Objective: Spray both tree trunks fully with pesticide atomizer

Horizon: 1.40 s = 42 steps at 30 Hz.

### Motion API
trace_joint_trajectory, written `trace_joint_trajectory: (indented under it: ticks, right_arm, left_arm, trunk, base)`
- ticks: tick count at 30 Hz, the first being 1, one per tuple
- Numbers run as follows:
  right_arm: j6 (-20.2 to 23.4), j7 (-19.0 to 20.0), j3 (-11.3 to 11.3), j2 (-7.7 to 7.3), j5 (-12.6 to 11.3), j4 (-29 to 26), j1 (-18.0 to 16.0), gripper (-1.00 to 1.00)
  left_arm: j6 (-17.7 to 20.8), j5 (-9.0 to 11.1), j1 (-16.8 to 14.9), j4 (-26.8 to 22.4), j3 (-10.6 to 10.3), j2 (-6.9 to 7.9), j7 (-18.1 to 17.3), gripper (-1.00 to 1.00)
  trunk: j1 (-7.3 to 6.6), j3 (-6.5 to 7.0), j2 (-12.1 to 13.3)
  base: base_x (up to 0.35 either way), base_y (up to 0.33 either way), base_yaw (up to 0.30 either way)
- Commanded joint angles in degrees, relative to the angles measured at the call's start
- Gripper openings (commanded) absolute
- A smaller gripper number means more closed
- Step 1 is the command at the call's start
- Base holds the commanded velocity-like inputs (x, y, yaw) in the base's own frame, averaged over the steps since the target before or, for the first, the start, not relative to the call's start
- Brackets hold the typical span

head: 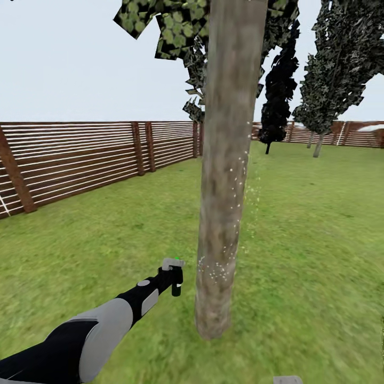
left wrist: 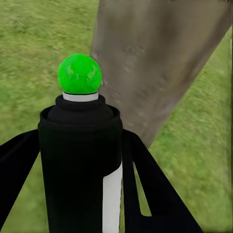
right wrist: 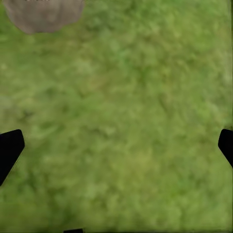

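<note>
The left arm (head: 80, 336), black with a pale grey shell, reaches forward and low over the lawn (head: 106, 240). At its end the left gripper (head: 172, 280) is clamped on the pesticide atomizer (head: 175, 277), which it holds above the grass just beside the base of the nearest tree trunk (head: 226, 170), not touching it. In the left wrist view the black atomizer body (left wrist: 80, 165) with its white label strip sits between the two black fingers (left wrist: 155, 194), which press against its sides; its bright green knob (left wrist: 79, 74) points toward the mottled grey-brown trunk (left wrist: 155, 63) close ahead.

The right gripper (right wrist: 116, 145) hangs over bare grass with its jaws spread wide, the two black fingertips (right wrist: 8, 148) standing at opposite edges of the right wrist view with nothing between them; a rounded grey-brown patch that looks like the trunk's foot (right wrist: 43, 13) lies further off on the grass.

The trunk rises straight from the lawn, with a scatter of small pale specks (head: 234, 213) on and beside its lower and middle part, on its right side. Its dark leafy canopy (head: 176, 26) spreads overhead. Beyond, a brown slatted wooden fence (head: 80, 160) bounds the lawn on the left and runs along the back, where two narrow dark trees (head: 277, 96) and (head: 336, 64) stand under a pale sky.
</note>
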Motion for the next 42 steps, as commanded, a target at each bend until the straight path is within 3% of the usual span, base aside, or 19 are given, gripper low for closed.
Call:
trace_joint_trajectory:
  ticks: [1, 8, 15, 23, 24, 25, 26, 27, 29, 30, 38, 42]
  right_arm:
    - [0.00, 0.00, 0.00, -0.01, 0.00, 0.00, 0.00, 1.00]
    - [-0.02, 0.00, -0.09, -0.26, -0.03, -0.04, 0.00, 1.00]
    - [-0.02, 0.00, -0.06, -0.28, -0.04, 0.00, 0.00, 1.00]
    - [-0.02, 0.00, -0.05, -0.21, -0.01, -0.02, 0.00, 1.00]
    - [-0.02, 0.00, -0.07, -0.24, 0.00, -0.04, 0.00, 1.00]
    - [0.02, 0.00, -0.08, -0.26, 0.00, -0.02, 0.00, 1.00]
    - [0.08, 0.00, -0.07, -0.27, 0.00, -0.01, 0.00, 1.00]
    - [0.10, 0.02, -0.05, -0.27, 0.00, -0.01, 0.00, 1.00]
    - [0.21, 0.04, -0.02, -0.41, 0.03, 0.00, 0.00, 1.00]
    - [0.28, 0.02, -0.01, -0.49, 0.06, 0.00, 0.00, 1.00]
    - [0.33, 0.00, 0.00, -0.89, 0.09, 0.00, 0.34, 1.00]
    - [0.33, 0.00, 0.00, -0.89, 0.09, 0.00, 0.43, 1.00]
  left_arm:
    - [-0.02, 0.01, 0.00, -0.01, 0.04, 0.00, -0.02, -1.00]
    - [-0.56, -0.05, 0.00, -0.01, 0.11, 0.68, -0.17, -1.00]
    - [-0.57, -0.34, 0.00, 0.05, -0.06, 0.68, -0.18, -1.00]
    - [-0.64, -0.15, 0.00, 0.00, -0.31, 0.47, -0.40, -1.00]
    - [-0.57, -0.11, 0.00, -0.02, -0.54, 0.36, -2.03, -1.00]
    - [-0.28, -0.06, 0.00, -1.25, -0.73, 0.30, -5.94, -1.00]
    - [1.40, -0.03, 0.00, -4.32, -0.80, 0.25, -9.57, -1.00]
    - [4.05, -0.01, 0.00, -6.77, -0.82, 0.07, -11.01, -1.00]
    - [14.34, 0.01, 0.00, -15.89, -0.75, 0.00, -13.00, -1.00]
    - [17.64, 0.01, 0.00, -20.17, -0.80, 0.00, -13.42, -1.00]
    - [39.26, 0.13, 0.00, -39.24, -1.39, 0.00, -13.71, -1.00]
    - [52.29, 0.39, 0.00, -52.19, -2.80, 0.00, -13.68, -1.00]
  trunk:
    - [0.00, 0.02, 0.00]
    - [0.00, 0.04, 0.00]
    - [0.00, 0.04, 0.00]
    - [0.00, -0.13, 0.00]
    - [0.00, -0.14, 0.00]
    - [0.00, -0.14, 0.00]
    - [0.00, -0.14, 0.00]
    - [0.00, -0.14, 0.00]
    - [0.00, -0.14, 0.00]
    - [0.00, -0.14, 0.00]
    - [0.00, -0.14, 0.00]
    - [0.00, -0.14, 0.00]
  base:
    - [0.073, 0.350, -0.223]
    - [-0.008, 0.122, -0.031]
    - [-0.316, 0.001, 0.000]
    - [-0.049, 0.000, 0.000]
    - [-0.001, 0.000, 0.000]
    - [0.000, 0.000, 0.000]
    - [0.000, 0.000, 0.000]
    - [0.000, 0.000, 0.000]
    - [0.000, 0.000, 0.000]
    - [0.000, 0.000, 0.000]
    - [0.000, 0.000, 0.000]
    - [0.000, 0.000, 0.000]
